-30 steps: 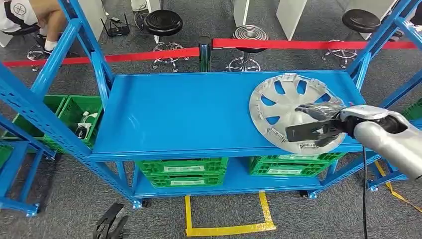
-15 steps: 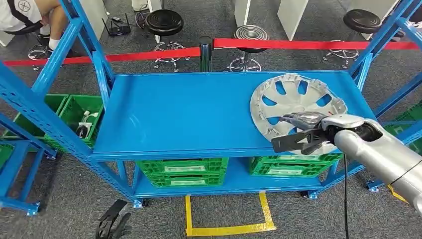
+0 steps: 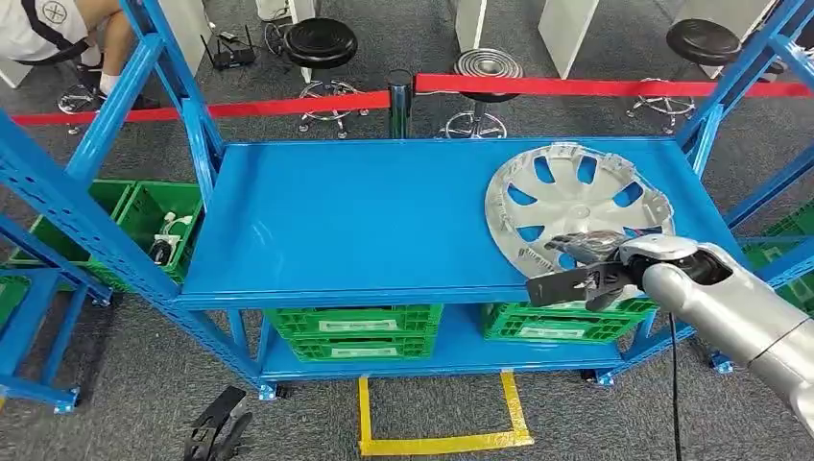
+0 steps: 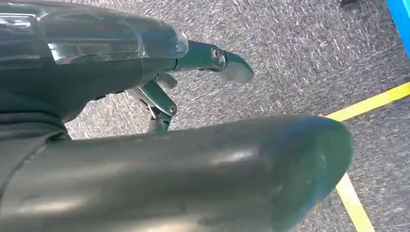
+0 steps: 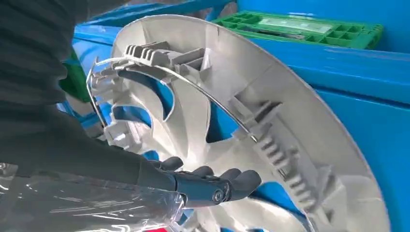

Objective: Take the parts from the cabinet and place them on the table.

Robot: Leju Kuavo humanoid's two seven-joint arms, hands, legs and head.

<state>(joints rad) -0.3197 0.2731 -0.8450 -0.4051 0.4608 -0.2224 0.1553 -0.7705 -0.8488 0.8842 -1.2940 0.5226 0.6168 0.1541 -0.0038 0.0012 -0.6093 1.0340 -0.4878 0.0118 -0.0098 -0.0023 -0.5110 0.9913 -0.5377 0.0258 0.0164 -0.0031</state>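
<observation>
Silver hubcap (image 3: 576, 206) at right of frame on blue shelf (image 3: 365, 216), right hand open over near edge, not yet grasping it; left hand (image 4: 159, 92) released, fingers apart.

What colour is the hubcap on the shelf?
Silver-grey hubcap, with blue shelf showing through its cutouts; clearest in the head view.

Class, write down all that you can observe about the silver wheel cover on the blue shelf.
The wheel cover is a round silver disc, plastic by its look, with curved spokes and openings showing blue beneath. It lies on the right end of the blue shelf, inner side up: the right wrist view shows moulded clips and a thin wire ring around its rim. The right hand is open over its near edge.
</observation>
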